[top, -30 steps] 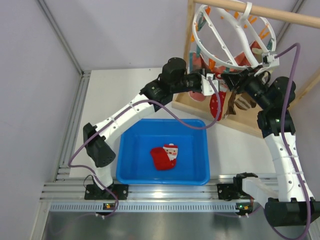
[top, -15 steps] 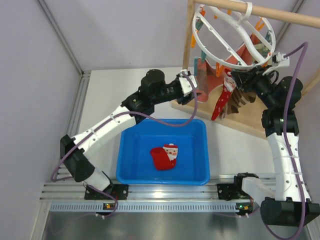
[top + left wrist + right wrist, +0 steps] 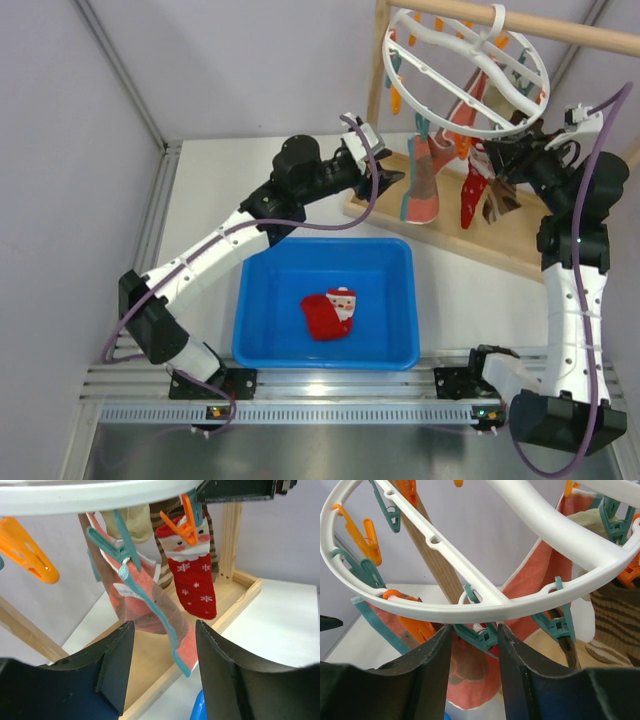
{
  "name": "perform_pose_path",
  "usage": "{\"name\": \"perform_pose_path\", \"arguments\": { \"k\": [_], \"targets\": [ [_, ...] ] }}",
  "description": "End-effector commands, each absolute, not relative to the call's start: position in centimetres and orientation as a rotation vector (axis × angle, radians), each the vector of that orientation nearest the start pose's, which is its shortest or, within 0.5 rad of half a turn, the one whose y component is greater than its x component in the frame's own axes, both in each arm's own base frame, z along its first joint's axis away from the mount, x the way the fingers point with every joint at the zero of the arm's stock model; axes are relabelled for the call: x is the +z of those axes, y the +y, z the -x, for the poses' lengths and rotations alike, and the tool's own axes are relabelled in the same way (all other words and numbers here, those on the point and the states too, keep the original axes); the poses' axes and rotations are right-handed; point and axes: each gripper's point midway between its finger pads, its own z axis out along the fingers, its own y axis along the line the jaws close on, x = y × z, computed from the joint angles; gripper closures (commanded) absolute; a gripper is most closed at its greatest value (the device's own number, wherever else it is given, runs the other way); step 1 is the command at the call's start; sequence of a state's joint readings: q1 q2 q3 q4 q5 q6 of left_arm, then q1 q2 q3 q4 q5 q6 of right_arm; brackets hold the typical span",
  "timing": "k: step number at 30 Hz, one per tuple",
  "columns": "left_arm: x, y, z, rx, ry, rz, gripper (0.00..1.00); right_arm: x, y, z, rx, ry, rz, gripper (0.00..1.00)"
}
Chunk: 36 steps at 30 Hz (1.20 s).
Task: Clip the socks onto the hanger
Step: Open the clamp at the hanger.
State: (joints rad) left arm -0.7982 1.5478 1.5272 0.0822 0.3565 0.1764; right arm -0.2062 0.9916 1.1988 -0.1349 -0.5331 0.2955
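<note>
The white ring hanger [image 3: 465, 70] hangs from the wooden bar at the top right. A red Santa sock [image 3: 470, 195] hangs from its rim and shows in the left wrist view [image 3: 192, 585], with a brown striped sock [image 3: 497, 200] behind it. A second Santa sock [image 3: 332, 312] lies in the blue bin [image 3: 260, 330]. My left gripper [image 3: 385, 180] is open and empty, a little left of the hanging socks; the gap between its jaws [image 3: 165, 655] is empty. My right gripper [image 3: 510, 150] is under the rim [image 3: 485, 607], its jaws [image 3: 475, 645] closed on a teal clothespin [image 3: 487, 632].
A salmon-pink sock with teal trim [image 3: 425, 190] hangs between my left gripper and the Santa sock, and shows in the left wrist view [image 3: 145, 610]. The wooden frame stand [image 3: 480, 235] sits below the hanger. Orange and teal clothespins [image 3: 362, 532] rim the ring.
My left gripper has let go of the Santa sock and drawn back to the left. The sock now hangs from the hanger, which has swung right with my right gripper.
</note>
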Motion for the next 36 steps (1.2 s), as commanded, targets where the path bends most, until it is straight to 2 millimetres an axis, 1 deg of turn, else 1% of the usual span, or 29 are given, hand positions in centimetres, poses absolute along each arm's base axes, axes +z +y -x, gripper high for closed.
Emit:
{"name": "perform_pose_path", "arguments": {
  "k": [1, 3, 5, 6, 8, 9, 10, 11, 13, 15, 16, 17, 18, 19, 20, 21, 22, 23, 24, 25, 26, 28, 29, 30, 31, 32, 33, 35, 36],
  "targets": [
    [42.8, -40.6, -30.7, -0.884, 1.16, -0.9, 0.43, 44.4, 2.8, -32.4, 0.415, 1.47, 0.114, 0.59],
    [42.5, -41.1, -31.0, -0.911, 1.171, -0.884, 0.41, 44.4, 2.6, -31.7, 0.396, 1.469, 0.119, 0.6],
    [43.0, -41.5, -31.4, -0.917, 1.162, -0.851, 0.4, 44.8, 2.6, -30.8, 0.379, 1.457, 0.125, 0.6],
    [42.8, -41.9, -31.7, -0.916, 1.164, -0.848, 0.41, 44.9, 2.6, -30.5, 0.369, 1.455, 0.132, 0.6],
    [43.6, -42.6, -31.5, -0.955, 1.15, -0.823, 0.43, 45.1, 2.8, -29.6, 0.36, 1.446, 0.136, 0.61],
    [43.3, -43.1, -31.3, -0.98, 1.152, -0.821, 0.43, 45.2, 2.9, -29.3, 0.36, 1.443, 0.136, 0.61],
    [43.7, -43.3, -31.2, -0.991, 1.139, -0.817, 0.43, 45.1, 2.9, -29.0, 0.361, 1.447, 0.135, 0.62],
    [44.1, -43.8, -30.6, -1.012, 1.117, -0.815, 0.43, 45.3, 3.1, -28.5, 0.363, 1.44, 0.132, 0.63],
    [44.4, -44.8, -30.2, -1.03, 1.098, -0.805, 0.43, 45.6, 3.3, -27.9, 0.373, 1.432, 0.129, 0.67],
    [44.7, -45.5, -30.4, -1.051, 1.087, -0.774, 0.43, 45.8, 3.7, -27.4, 0.408, 1.418, 0.119, 0.72],
    [45.2, -45.7, -30.4, -1.058, 1.075, -0.759, 0.43, 45.9, 3.9, -27.3, 0.422, 1.413, 0.112, 0.77],
    [45.4, -46.1, -30.3, -1.065, 1.069, -0.749, 0.43, 46.0, 4.1, -27.2, 0.439, 1.408, 0.109, 0.8],
    [45.0, -46.6, -30.7, -1.06, 1.074, -0.737, 0.43, 46.1, 4.3, -27.2, 0.469, 1.41, 0.096, 0.8],
    [45.9, -46.7, -30.9, -1.049, 1.055, -0.71, 0.43, 46.2, 4.4, -27.2, 0.479, 1.409, 0.089, 0.81],
    [46.0, -47.1, -30.9, -1.046, 1.049, -0.7, 0.43, 46.2, 4.6, -27.3, 0.489, 1.406, 0.087, 0.81],
    [45.4, -47.6, -31.3, -1.041, 1.06, -0.694, 0.43, 46.3, 4.4, -27.5, 0.49, 1.401, 0.066, 0.81],
    [46.0, -47.7, -31.6, -1.034, 1.048, -0.675, 0.43, 46.4, 4.5, -27.6, 0.494, 1.397, 0.061, 0.82],
    [45.9, -48.0, -31.8, -1.028, 1.051, -0.669, 0.43, 46.4, 4.8, -27.8, 0.51, 1.398, 0.06, 0.82],
    [45.3, -48.4, -32.3, -1.022, 1.063, -0.668, 0.43, 46.5, 4.8, -28.1, 0.509, 1.393, 0.051, 0.81],
    [45.6, -48.5, -32.5, -1.015, 1.059, -0.657, 0.43, 46.5, 5.0, -28.3, 0.512, 1.392, 0.048, 0.82],
    [45.4, -48.6, -33.1, -0.989, 1.068, -0.64, 0.43, 46.4, 5.5, -28.5, 0.524, 1.395, 0.058, 0.82],
    [45.1, -48.7, -33.8, -0.961, 1.078, -0.625, 0.43, 46.5, 5.4, -29.0, 0.502, 1.388, 0.037, 0.81],
    [44.7, -48.9, -34.3, -0.948, 1.087, -0.617, 0.43, 46.3, 6.2, -29.1, 0.503, 1.393, 0.058, 0.81],
    [44.7, -49.0, -34.3, -0.945, 1.084, -0.619, 0.43, 46.3, 6.0, -29.4, 0.477, 1.391, 0.036, 0.81],
    [44.9, -49.0, -34.3, -0.947, 1.075, -0.621, 0.43, 46.4, 6.3, -29.5, 0.475, 1.389, 0.043, 0.81],
    [44.8, -49.2, -34.3, -0.952, 1.067, -0.629, 0.43, 46.2, 7.8, -29.5, 0.497, 1.391, 0.084, 0.8],
    [44.7, -49.4, -34.2, -0.958, 1.06, -0.636, 0.43, 46.2, 7.8, -29.8, 0.479, 1.39, 0.067, 0.79],
    [44.8, -49.6, -33.9, -0.96, 1.046, -0.646, 0.43, 46.0, 8.8, -30.1, 0.488, 1.394, 0.085, 0.75],
    [44.8, -49.7, -33.8, -0.962, 1.04, -0.651, 0.44, 46.0, 8.7, -30.3, 0.48, 1.395, 0.078, 0.73]
  ]
}}
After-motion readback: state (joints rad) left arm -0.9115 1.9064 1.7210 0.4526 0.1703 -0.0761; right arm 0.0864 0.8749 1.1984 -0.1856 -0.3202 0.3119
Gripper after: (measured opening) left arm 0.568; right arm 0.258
